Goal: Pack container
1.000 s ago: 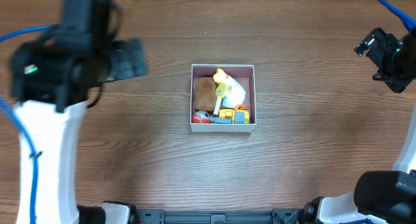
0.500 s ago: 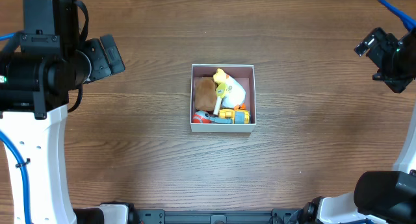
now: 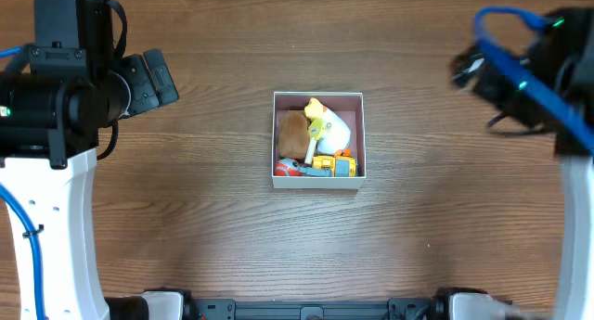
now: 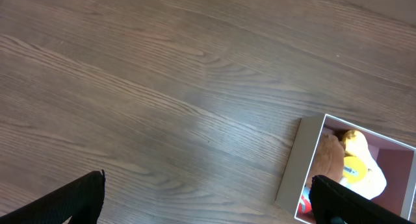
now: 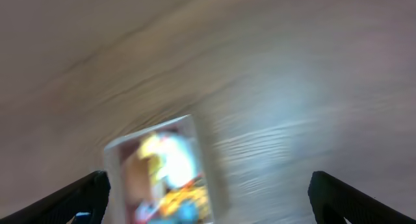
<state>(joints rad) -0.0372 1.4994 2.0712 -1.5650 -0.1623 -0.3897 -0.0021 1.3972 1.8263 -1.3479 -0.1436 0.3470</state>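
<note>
The container (image 3: 318, 183), a square white box with a pink inside, sits mid-table. It holds a brown plush (image 3: 293, 133), a white and yellow plush (image 3: 329, 125), a yellow toy car (image 3: 332, 164) and a blue and red toy (image 3: 291, 169). My left gripper (image 3: 156, 81) is open and empty, high above the table left of the box; the box wall shows in the left wrist view (image 4: 299, 162) beside the right finger. My right gripper (image 3: 471, 71) is open, empty and motion-blurred to the right. The right wrist view shows the box (image 5: 211, 160) blurred.
The brown wooden table (image 3: 186, 218) stretches all round the box. The white left arm (image 3: 56, 227) stands over the left side and the white right arm (image 3: 577, 218) over the right edge.
The left arm pulled back toward the left a second ago and has been still since. The right arm has just swung leftward and shows blurred. The box and toys have not moved.
</note>
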